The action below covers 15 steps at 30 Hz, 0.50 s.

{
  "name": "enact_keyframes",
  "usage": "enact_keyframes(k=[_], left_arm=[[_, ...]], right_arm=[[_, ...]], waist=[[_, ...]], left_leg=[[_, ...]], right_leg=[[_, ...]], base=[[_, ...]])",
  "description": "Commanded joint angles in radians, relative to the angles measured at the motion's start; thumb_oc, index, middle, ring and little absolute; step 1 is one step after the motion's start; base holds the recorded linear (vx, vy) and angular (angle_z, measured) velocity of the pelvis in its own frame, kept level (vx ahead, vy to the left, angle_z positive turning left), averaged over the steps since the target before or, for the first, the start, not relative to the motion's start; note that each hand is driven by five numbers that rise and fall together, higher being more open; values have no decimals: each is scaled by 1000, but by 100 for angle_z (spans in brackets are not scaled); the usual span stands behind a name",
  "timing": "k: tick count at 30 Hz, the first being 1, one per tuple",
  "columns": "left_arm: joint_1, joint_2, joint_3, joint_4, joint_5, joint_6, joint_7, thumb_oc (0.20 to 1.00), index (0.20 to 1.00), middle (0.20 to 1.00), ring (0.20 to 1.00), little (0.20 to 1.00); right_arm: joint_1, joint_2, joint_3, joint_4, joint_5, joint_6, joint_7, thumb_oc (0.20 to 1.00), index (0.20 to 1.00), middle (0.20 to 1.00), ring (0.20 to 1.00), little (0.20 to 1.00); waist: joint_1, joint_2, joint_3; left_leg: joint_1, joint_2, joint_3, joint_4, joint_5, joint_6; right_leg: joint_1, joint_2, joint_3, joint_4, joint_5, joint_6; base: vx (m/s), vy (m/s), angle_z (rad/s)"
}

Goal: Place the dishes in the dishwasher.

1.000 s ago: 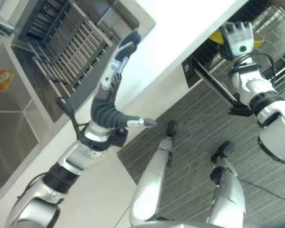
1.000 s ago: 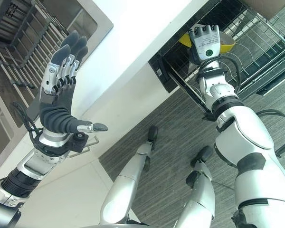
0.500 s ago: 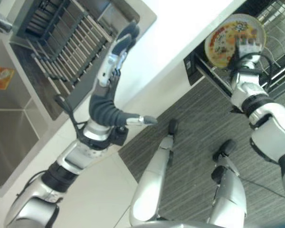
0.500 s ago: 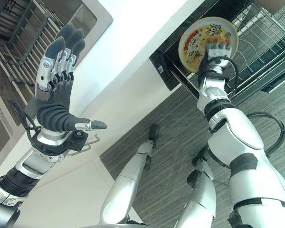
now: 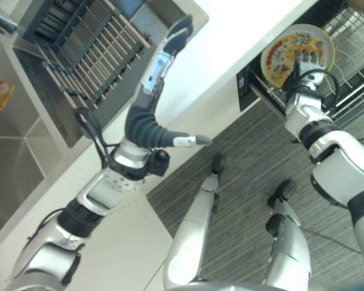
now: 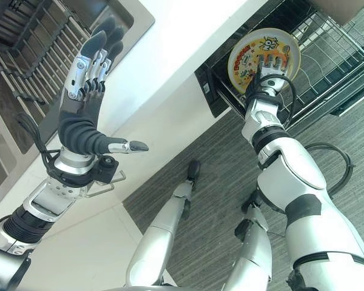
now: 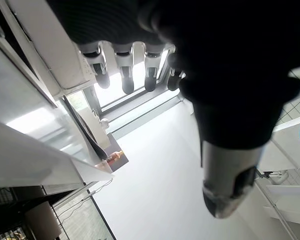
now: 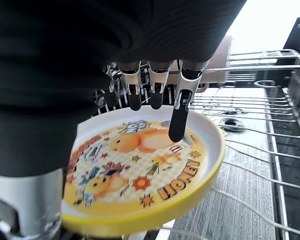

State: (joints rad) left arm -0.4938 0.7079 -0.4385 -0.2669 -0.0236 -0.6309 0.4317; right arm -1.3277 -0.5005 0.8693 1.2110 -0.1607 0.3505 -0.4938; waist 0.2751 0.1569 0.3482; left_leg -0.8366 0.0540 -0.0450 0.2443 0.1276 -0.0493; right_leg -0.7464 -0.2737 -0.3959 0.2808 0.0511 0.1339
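Observation:
A yellow-rimmed plate with a cartoon print stands at the front of the pulled-out dishwasher rack. My right hand is open against it, fingers laid over the printed face and thumb under the rim. In the right wrist view the plate hangs over the rack's wires. My left hand is raised above the white counter, open, with its fingers straight and thumb stuck out, holding nothing.
A dish drying rack sits by the steel sink at the left, with an orange packet on the sink's edge. The dishwasher's dark front edge juts out under the counter. Grey carpet lies below.
My right wrist has turned partway, and the plate's printed face shows behind the hand. The whole view has shifted a little; the left hand stays open.

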Motion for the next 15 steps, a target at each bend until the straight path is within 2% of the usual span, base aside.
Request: enact_keyframes(k=[1,2,3,4,5,7,9,10,11,15], left_arm=[[-63,-84,-108,356,-81,6,4,1000,1000,1000,1000,1000],[-59,-86,-104,347,-83,14,6,1000,1000,1000,1000,1000],[-53,-88,-97,333,-93,29,6,1000,1000,1000,1000,1000],[-41,-82,-86,316,-108,42,7,1000,1000,1000,1000,1000],[-13,-92,-65,292,-99,54,9,1000,1000,1000,1000,1000],[16,-103,-43,262,-82,66,15,1000,1000,1000,1000,1000],[44,-111,-17,230,-67,85,17,1000,1000,1000,1000,1000],[55,-116,-7,225,-64,89,16,1000,1000,1000,1000,1000],[68,-121,7,221,-59,89,13,1000,1000,1000,1000,1000],[133,-114,76,181,-72,96,-38,1000,1000,1000,1000,1000]], right_arm=[[-137,-45,-119,-69,282,-114,-119,1000,1000,1000,1000,1000],[-123,-43,-149,-75,374,-183,-148,1000,1000,1000,1000,1000],[-102,-37,-212,-94,459,-328,-163,1000,1000,1000,1000,1000],[-71,-27,-305,-144,509,-445,-188,1000,1000,1000,1000,1000],[-18,-23,-398,-228,555,-540,-152,1000,1000,1000,1000,1000],[55,-18,-473,-324,567,-624,-135,1000,1000,1000,1000,1000],[144,-21,-544,-474,495,-594,-109,1000,1000,1000,1000,1000],[177,-18,-561,-541,440,-608,-88,1000,1000,1000,1000,1000],[210,-21,-571,-619,403,-581,-29,1000,1000,1000,1000,1000],[328,-45,-553,-881,217,-493,-2,1000,1000,1000,1000,1000]], waist=[[-47,-100,172],[-51,-102,172],[-57,-104,172],[-64,-108,172],[-73,-113,172],[-85,-118,172],[-102,-120,172],[-108,-121,172],[-115,-121,172],[-128,-133,172]], left_leg=[[15,-33,77,50,-185,26],[24,-31,81,47,-187,26],[41,-29,87,44,-191,25],[62,-27,94,45,-199,24],[90,-25,105,44,-206,25],[123,-25,116,43,-214,29],[172,-26,132,41,-221,36],[192,-25,140,39,-223,37],[222,-27,149,34,-225,40],[330,-20,174,12,-227,43]], right_leg=[[59,-8,17,-58,30,50],[65,-7,20,-59,28,49],[77,-4,27,-61,25,46],[95,-2,33,-62,17,44],[116,1,38,-62,10,40],[141,3,44,-63,2,39],[174,3,56,-62,-6,35],[189,2,61,-61,-10,34],[213,1,64,-64,-13,33],[311,0,68,-73,-29,31]], base=[[0,0,0],[-16,5,7],[0,0,0],[-36,22,-2],[-32,20,-7],[-23,15,-22],[-19,24,-15],[-15,11,7],[-21,-3,-4],[-16,-61,-12]])
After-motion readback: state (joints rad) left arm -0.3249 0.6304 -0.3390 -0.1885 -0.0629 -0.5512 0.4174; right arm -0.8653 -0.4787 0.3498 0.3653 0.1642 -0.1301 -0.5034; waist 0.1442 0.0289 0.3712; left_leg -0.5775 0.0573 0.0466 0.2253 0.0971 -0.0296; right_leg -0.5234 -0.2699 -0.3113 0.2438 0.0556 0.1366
